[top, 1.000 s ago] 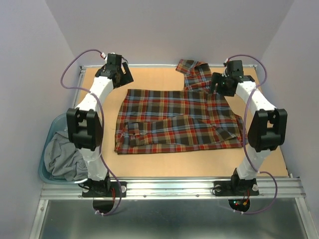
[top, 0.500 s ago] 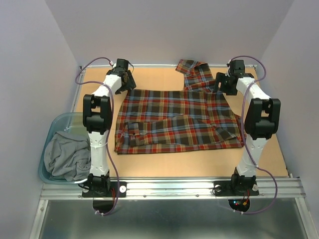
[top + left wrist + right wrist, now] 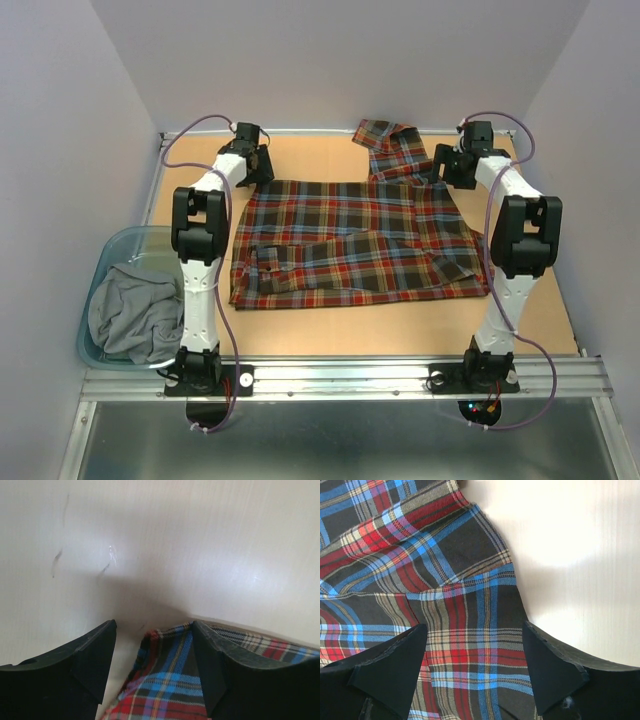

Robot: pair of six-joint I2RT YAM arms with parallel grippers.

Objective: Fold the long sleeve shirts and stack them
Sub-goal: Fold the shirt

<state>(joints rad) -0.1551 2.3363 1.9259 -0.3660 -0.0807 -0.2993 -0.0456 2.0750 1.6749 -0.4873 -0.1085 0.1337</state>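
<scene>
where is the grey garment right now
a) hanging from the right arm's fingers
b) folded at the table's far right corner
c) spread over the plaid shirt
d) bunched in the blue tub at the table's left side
d: the grey garment lies crumpled inside the blue tub at the left edge of the table, apart from the plaid shirt spread on the tabletop.
</scene>
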